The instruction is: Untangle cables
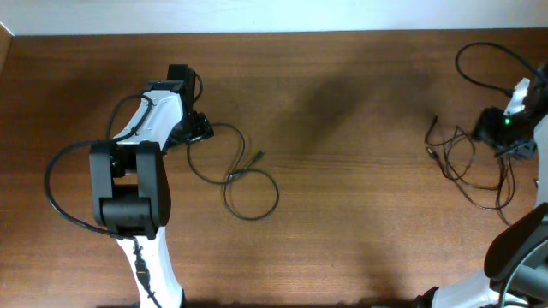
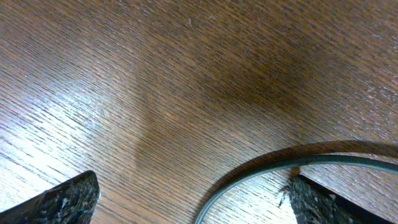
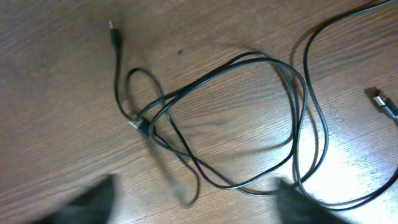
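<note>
The right claw [image 3: 196, 202] stands with its jaws wide apart, both tips blurred at the bottom corners of the right wrist view. It grips nothing, and several strands merely run across the desk [image 3: 56, 93] between the tips. The tangled cables [image 3: 236, 124] lie just above the claw in that frame, their loops stretched left to right. The knot [image 3: 142, 124], where the strands bunch and cross, sits at centre left, up and to the left of the tips. A plug [image 3: 114, 34] trails off toward the upper left. My judgement is that the coming grasp depends on shifting left and forward onto that knot rather than onto the open loops.

The left claw [image 2: 189, 208] is also fully open and empty. A loose strand [image 2: 261, 168] arcs in just beside its right-hand tip; whether they touch I cannot tell.

Only the overhead view shows that there are two groups, well apart. The tangle lies at the right edge of the frame under the right arm, which is clearly the nearer arm. The loose strand loops left of centre beside the left arm. Only the wrist views show how the jaws stand.
</note>
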